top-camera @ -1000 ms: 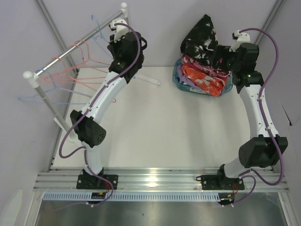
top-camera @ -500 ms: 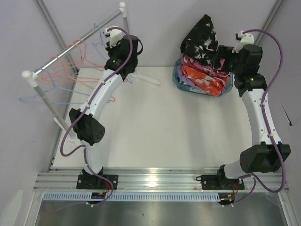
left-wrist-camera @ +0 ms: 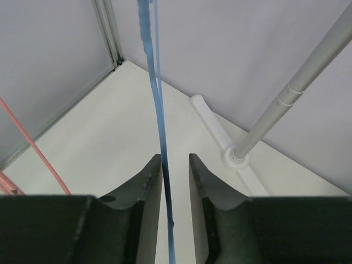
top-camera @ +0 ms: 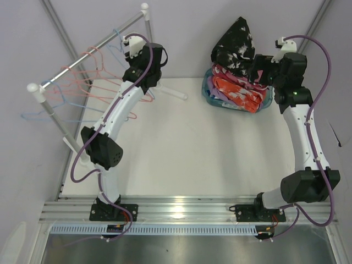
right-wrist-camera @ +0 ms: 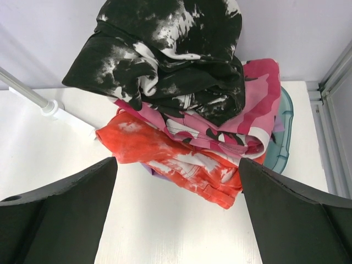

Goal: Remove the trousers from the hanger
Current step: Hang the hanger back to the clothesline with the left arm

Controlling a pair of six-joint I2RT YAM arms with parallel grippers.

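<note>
A white table (top-camera: pixel 181 143) stands enclosed by plain lavender walls (top-camera: pixel 187 33), with slim metal posts (top-camera: pixel 58 25) in the far corners. A grey rack (top-camera: pixel 130 18) runs slantwise over its far left. Along the near edge lie a ribbed aluminium rail (top-camera: pixel 187 209) and a dull steel sheet (top-camera: pixel 181 250), all evenly lit.

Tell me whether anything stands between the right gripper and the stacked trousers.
Nothing visible does. The right gripper, its fingers wide apart, faces the trousers piled on the teal basket, and the right wrist view shows only bare table before the pile.
</note>
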